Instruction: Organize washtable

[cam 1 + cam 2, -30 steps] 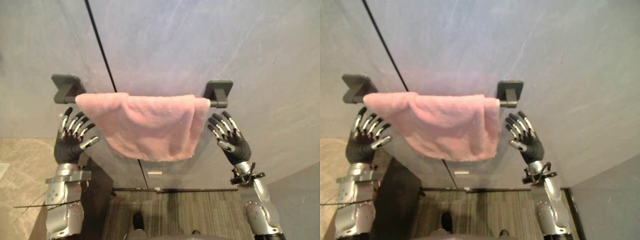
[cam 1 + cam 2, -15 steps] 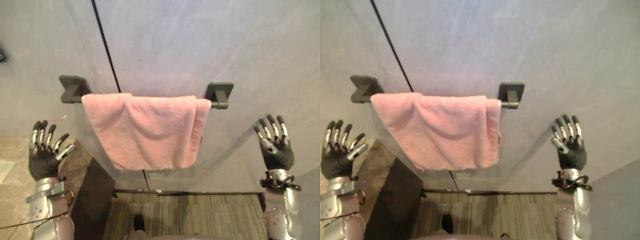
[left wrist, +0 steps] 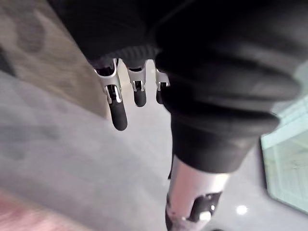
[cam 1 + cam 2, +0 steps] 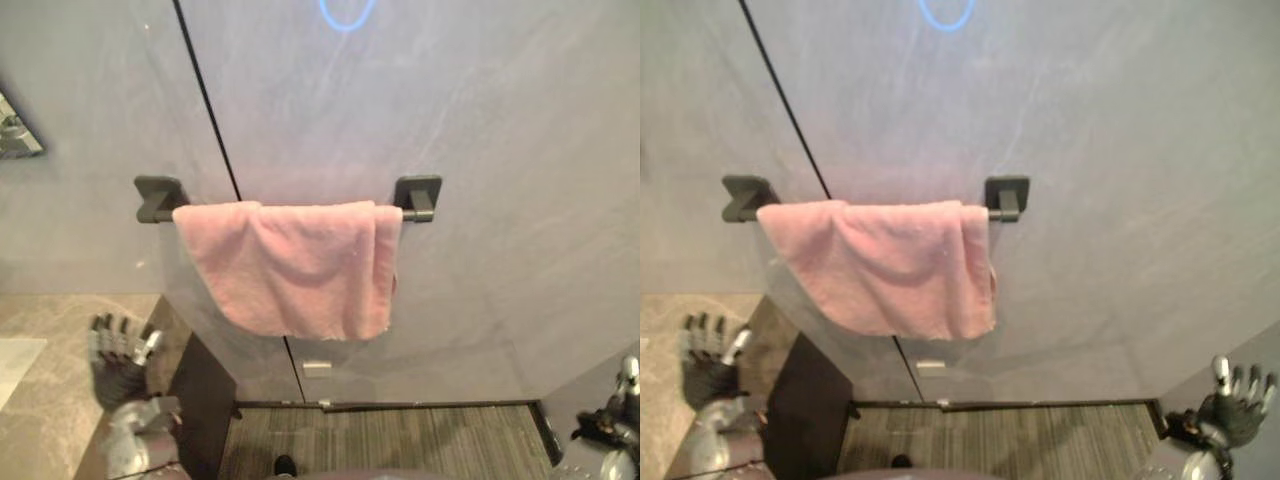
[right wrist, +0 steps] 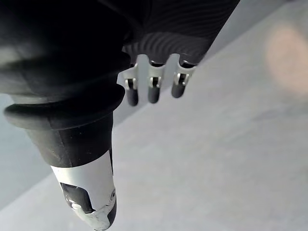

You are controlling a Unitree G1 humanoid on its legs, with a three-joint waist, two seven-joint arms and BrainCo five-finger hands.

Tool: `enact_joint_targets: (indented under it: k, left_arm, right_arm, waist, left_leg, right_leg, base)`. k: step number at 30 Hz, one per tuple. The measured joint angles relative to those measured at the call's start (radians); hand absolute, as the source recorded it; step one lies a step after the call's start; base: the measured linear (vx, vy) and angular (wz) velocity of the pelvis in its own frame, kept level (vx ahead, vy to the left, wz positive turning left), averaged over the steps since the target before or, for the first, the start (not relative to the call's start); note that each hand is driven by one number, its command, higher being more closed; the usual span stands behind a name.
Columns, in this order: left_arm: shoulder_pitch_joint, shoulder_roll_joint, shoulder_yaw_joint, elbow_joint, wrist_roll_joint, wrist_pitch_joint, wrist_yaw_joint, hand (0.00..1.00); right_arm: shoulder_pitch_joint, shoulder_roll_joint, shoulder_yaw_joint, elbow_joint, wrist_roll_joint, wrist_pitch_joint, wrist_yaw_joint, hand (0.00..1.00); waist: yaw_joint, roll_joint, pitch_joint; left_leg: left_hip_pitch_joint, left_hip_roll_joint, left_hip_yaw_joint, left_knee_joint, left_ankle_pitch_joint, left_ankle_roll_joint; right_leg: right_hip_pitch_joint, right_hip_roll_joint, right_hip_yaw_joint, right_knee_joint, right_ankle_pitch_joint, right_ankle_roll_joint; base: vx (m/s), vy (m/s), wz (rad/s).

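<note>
With fingers straight and empty, the left hand (image 4: pixel 120 348) sits low and nearer than the equally open, empty right hand (image 4: pixel 1236 398) to the pink towel (image 4: pixel 290 265), which hangs above and between them, draped lengthwise along the dark wall rail (image 4: pixel 418 200).

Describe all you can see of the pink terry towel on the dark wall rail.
The pink terry towel looks soft and fluffy. It hangs draped over the dark rail between two square brackets, bunched in overlapping folds, its left edge slanting inward toward the bottom. Behind it is the grey wall; it rests on the rail alone.
</note>
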Motion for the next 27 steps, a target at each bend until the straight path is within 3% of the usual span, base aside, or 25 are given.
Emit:
enact_joint_targets:
  k: [6,11,15,18,21,23,25,27]
  left_arm:
    - [0.015,-0.015,-0.036,0.269,-0.041,0.015,0.006,0.00]
    - [0.012,-0.014,-0.002,0.463,-0.081,0.019,0.033,0.00]
    - [-0.005,-0.014,0.116,0.666,-0.108,0.007,0.115,0.00]
    - [-0.040,-0.021,0.211,0.797,-0.105,-0.002,0.157,0.00]
    - [-0.070,-0.027,0.241,0.927,-0.034,0.017,0.164,0.00]
    - [-0.077,-0.027,0.241,0.997,0.094,0.079,0.153,0.00]
    - [-0.076,-0.021,0.244,1.012,0.201,0.119,0.131,0.00]
    - [-0.077,-0.016,0.241,1.014,0.255,0.127,0.113,0.00]
  right_arm:
    - [0.016,0.032,0.004,0.350,0.006,0.026,-0.029,0.00]
    - [0.009,0.035,0.072,0.588,0.006,0.070,-0.024,0.00]
    - [0.034,0.036,0.130,0.656,-0.004,0.088,-0.020,0.00]
    - [0.040,0.032,0.171,0.742,-0.101,0.114,-0.019,0.00]
    - [0.039,0.028,0.204,0.799,-0.245,0.157,-0.013,0.00]
    - [0.034,0.028,0.208,0.820,-0.339,0.180,0.001,0.00]
    - [0.030,0.027,0.204,0.820,-0.410,0.185,0.022,0.00]
    - [0.027,0.022,0.204,0.827,-0.435,0.186,0.041,0.00]
  waist:
    - [0.002,-0.001,-0.001]
    - [0.006,-0.022,0.000]
    - [0.008,-0.031,0.003]
    - [0.013,-0.044,0.012]
    - [0.029,-0.056,0.013]
    - [0.033,-0.059,0.012]
    - [0.031,-0.062,0.012]
    - [0.031,-0.063,0.014]
  left_leg:
    - [0.013,0.001,0.100,0.000,0.000,0.001]
    - [0.029,-0.001,0.122,0.000,0.000,0.001]
    - [0.036,-0.001,0.130,0.000,-0.003,0.005]
    - [0.040,-0.002,0.128,0.000,-0.005,0.006]
    - [0.040,-0.005,0.120,0.000,-0.010,0.003]
    - [0.038,-0.006,0.118,-0.001,-0.012,0.000]
    - [0.039,-0.005,0.116,-0.001,-0.015,-0.004]
    - [0.039,-0.005,0.117,-0.001,-0.018,-0.008]
  right_leg:
    - [0.006,-0.029,-0.027,0.034,-0.020,0.014]
    - [0.008,-0.039,-0.025,0.063,-0.040,0.016]
    - [0.015,-0.039,-0.029,0.058,-0.051,0.009]
    - [0.032,-0.039,-0.042,0.044,-0.049,0.006]
    - [0.043,-0.039,-0.050,0.030,-0.049,0.006]
    - [0.043,-0.039,-0.050,0.028,-0.053,0.002]
    - [0.043,-0.038,-0.050,0.028,-0.057,0.004]
    - [0.043,-0.038,-0.049,0.027,-0.059,0.004]
  base:
    - [0.00,0.010,0.14]
    - [0.00,0.000,0.00]
    - [0.04,-0.022,-0.03]
    - [0.05,-0.021,0.07]
    - [0.05,-0.023,0.07]
    - [0.04,-0.018,0.01]
    - [0.05,-0.029,-0.01]
    - [0.05,-0.028,-0.02]
